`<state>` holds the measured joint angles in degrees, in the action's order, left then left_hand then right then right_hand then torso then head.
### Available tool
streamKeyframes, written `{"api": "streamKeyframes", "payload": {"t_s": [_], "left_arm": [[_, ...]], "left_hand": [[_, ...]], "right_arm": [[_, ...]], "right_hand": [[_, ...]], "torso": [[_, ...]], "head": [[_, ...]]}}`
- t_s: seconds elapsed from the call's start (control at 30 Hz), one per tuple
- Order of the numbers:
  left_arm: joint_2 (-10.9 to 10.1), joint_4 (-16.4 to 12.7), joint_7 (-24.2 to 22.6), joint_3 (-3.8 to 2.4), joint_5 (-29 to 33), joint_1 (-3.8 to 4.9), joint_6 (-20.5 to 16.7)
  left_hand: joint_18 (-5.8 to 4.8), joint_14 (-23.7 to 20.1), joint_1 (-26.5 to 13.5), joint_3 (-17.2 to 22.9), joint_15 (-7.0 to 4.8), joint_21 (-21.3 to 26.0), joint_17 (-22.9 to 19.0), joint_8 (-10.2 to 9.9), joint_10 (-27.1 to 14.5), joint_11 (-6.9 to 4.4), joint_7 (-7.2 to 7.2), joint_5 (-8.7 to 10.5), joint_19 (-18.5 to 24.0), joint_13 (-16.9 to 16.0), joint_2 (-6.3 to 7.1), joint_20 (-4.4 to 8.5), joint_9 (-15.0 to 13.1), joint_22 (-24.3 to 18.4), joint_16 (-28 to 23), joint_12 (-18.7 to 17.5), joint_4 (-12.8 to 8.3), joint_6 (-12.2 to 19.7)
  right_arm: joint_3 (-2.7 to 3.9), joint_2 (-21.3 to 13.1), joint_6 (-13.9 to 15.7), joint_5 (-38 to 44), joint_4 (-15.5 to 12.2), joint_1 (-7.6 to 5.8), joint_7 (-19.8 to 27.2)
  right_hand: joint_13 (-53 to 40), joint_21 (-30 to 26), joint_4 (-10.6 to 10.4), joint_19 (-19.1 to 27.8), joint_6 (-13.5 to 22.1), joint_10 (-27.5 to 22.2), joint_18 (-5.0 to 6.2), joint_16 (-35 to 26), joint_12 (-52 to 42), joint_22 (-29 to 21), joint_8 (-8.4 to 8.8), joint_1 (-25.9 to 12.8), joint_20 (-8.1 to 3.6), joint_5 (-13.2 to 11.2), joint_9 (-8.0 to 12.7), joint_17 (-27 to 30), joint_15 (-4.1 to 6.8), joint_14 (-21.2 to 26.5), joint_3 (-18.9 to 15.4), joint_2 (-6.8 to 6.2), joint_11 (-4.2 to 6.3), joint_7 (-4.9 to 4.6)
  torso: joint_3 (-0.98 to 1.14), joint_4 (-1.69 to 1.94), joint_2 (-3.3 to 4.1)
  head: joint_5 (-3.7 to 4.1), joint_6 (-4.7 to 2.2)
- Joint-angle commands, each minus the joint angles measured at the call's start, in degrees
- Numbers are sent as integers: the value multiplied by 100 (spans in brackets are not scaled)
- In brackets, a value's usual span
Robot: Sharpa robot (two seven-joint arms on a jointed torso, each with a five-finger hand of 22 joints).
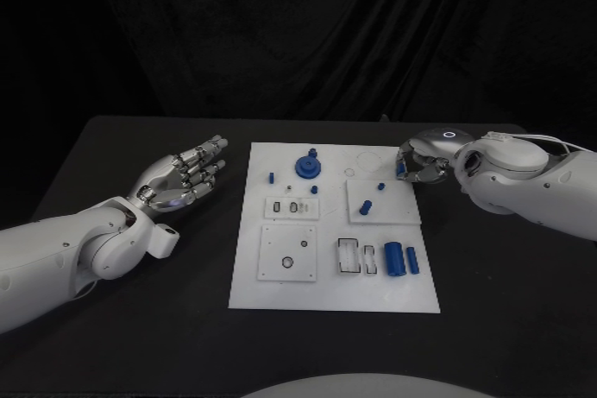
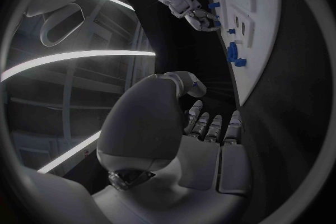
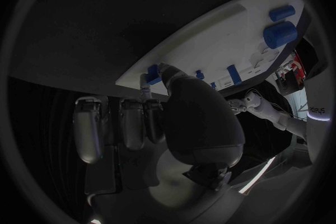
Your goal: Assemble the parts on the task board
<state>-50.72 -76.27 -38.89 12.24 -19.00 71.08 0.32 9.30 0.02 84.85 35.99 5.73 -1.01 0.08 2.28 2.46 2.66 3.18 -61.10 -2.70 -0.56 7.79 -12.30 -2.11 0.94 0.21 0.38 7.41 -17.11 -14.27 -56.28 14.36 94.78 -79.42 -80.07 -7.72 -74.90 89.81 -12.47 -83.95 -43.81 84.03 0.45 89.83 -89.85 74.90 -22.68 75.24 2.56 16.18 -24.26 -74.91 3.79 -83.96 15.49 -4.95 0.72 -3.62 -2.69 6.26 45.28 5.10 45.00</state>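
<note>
From the head view, the white board point(image 1: 334, 294) lies mid-surface with blue parts point(image 1: 307, 167) on it; the left hand point(image 1: 186, 180) hovers beside it, fingers spread and empty. The left wrist view shows the right hand point(image 2: 203, 18) at the board's far edge. In the right wrist view I cannot tell whether it grips anything; a blind reach could knock a blue peg point(image 3: 153, 74) over.

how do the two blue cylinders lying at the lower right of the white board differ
The thick blue cylinder is clearly wider than the thin blue cylinder. The thick one lies nearer the white slotted block; the thin one lies nearer the edge of the white task board. Both are blue, lie flat side by side, point the same way along the board, and neither hand touches them.
</note>
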Motion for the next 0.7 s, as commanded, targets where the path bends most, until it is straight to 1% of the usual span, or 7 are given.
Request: {"api": "streamKeyframes", "payload": {"t_s": [0.03, 0.17, 0.4, 0.47, 0.6, 0.7], "left_arm": [[8, -4, -264, -4, -5, -15, 76], [10, 0, -260, -4, -5, -22, 82], [4, 4, -256, -4, -5, -35, 87], [0, 4, -252, -4, -5, -39, 90], [-14, 0, -247, -4, -5, -46, 85], [-22, -5, -246, -4, -5, -48, 74]], "left_hand": [[98, 5, -49, -1, 49, -18, -5, -15, 19, 38, 17, 17, -13, -10, 10, -35, 0, 8, -18, 26, -18, 18], [97, 3, -55, 6, 52, -18, -6, -16, 18, 42, 21, 18, -13, -9, 1, -38, 1, 8, -19, 25, -28, 21], [97, 3, -55, 6, 52, -18, -6, -16, 18, 42, 21, 18, -13, -9, 1, -38, 1, 8, -19, 25, -28, 21], [97, 3, -55, 6, 52, -18, -6, -16, 18, 42, 21, 18, -13, -9, 1, -38, 1, 8, -19, 25, -28, 21], [97, 3, -60, 11, 53, -18, -6, -16, 17, 43, 23, 19, -15, -9, -5, -39, 0, 9, -19, 25, -35, 19], [97, 3, -60, 11, 53, -18, -6, -16, 17, 43, 23, 19, -15, -9, -5, -39, 0, 9, -19, 25, -35, 19]], "right_arm": [[3, 1, 224, 3, 1, 14, 43], [3, 2, 332, 3, -5, 14, 74], [4, -14, 527, 0, -39, 14, 104], [5, -22, 623, -5, -70, 14, 108], [9, -56, 918, -10, -215, 5, 110], [12, -81, 1073, -12, -391, -48, 93]], "right_hand": [[-1510, 19, 65, -605, -170, 597, -45, 17, -15, 1510, 21, 11, -22, 7, 10, -1509, 49, -604, 24, 103, 62, 37], [-1510, 19, 132, -605, -333, 597, -45, 17, -15, 1510, 37, 35, -43, 5, 17, -1509, 73, -604, 48, 132, 88, 67], [-1510, 19, 181, -605, -453, 597, -45, 17, -15, 1510, 45, 52, -59, 5, 19, -1509, 89, -604, 65, 159, 106, 87], [-1510, 19, 207, -605, -486, 597, -45, 17, -15, 1510, 51, 67, -64, 5, 20, -1509, 93, -604, 70, 159, 109, 86], [-1510, 19, 246, -605, -585, 597, -45, 17, -15, 1510, 60, 77, -71, 3, 22, -1509, 96, -604, 73, 159, 105, 73], [-1510, 19, 261, -605, -620, 597, -45, 17, -15, 1510, 67, 82, -72, 3, 24, -1509, 96, -604, 75, 159, 103, 69]], "torso": [[0, -1, -1], [0, 1, -2], [0, 1, -1], [-1, 1, -1], [0, -2, 0], [-1, 1, 0]], "head": [[-3, 7], [-7, 17], [-18, 27], [-27, 21], [-46, 9], [-51, 11]]}}
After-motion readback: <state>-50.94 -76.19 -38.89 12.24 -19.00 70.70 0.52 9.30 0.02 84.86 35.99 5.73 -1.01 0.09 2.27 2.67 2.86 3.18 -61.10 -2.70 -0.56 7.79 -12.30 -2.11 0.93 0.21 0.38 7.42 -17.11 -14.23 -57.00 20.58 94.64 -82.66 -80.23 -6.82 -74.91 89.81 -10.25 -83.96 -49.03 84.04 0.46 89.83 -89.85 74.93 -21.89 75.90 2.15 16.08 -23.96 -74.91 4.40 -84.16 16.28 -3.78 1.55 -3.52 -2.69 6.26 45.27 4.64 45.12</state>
